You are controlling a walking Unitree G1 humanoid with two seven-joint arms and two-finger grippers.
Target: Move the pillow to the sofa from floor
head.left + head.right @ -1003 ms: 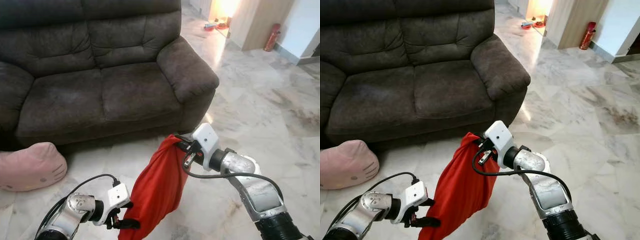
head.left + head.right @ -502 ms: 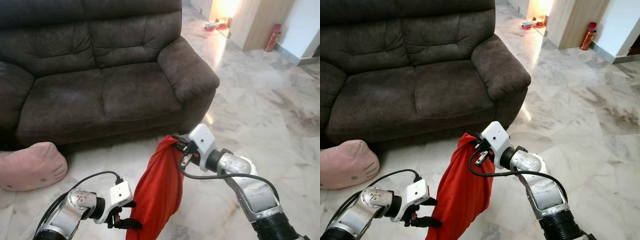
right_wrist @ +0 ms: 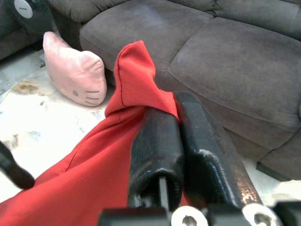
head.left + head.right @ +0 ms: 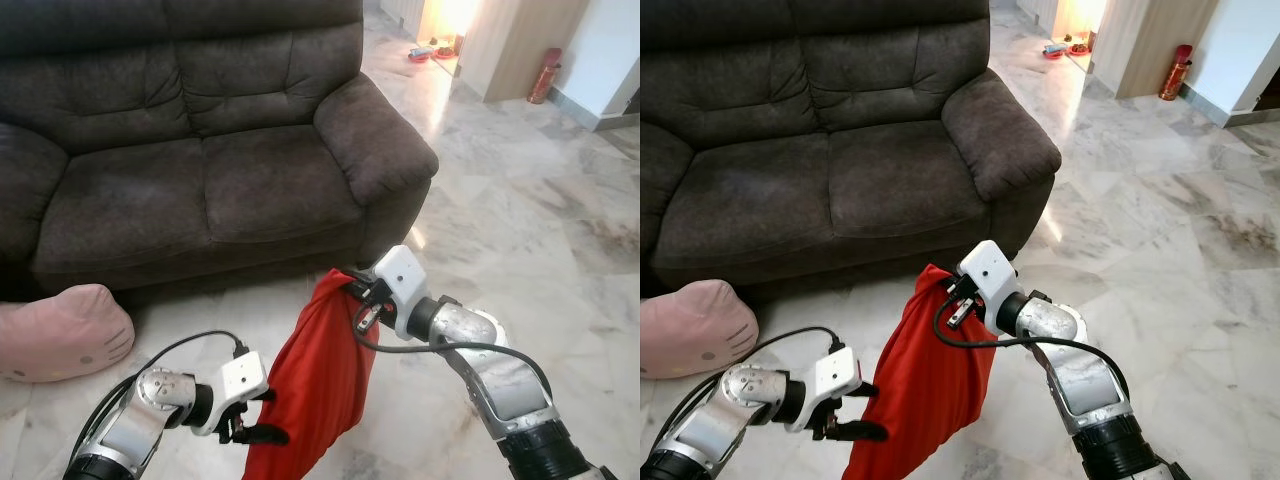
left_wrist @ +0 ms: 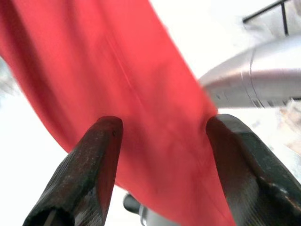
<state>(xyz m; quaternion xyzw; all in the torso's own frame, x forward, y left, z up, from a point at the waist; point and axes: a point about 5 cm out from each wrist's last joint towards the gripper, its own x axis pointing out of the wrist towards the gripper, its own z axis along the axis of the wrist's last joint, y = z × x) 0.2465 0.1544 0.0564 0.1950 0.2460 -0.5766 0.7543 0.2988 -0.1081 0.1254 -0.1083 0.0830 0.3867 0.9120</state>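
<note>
Cloth (image 4: 322,385) corner pinched between right fingers (image 3: 160,150); left fingers (image 5: 96,165) straddle it.

Both silver arms reach forward and inward, elbows bent. The right gripper (image 4: 352,292) is raised at the end of a forearm angled up and to the left, its white wrist housing uppermost and a black cable looping beneath; in the right wrist view its two black fingers (image 3: 157,150) are pressed together, pinching a red cloth (image 4: 322,375) at its top corner. The left gripper (image 4: 862,431) sits lower, pointing right, a cable arcing over its wrist; its fingers (image 5: 91,162) are spread apart against the cloth's lower part
</note>
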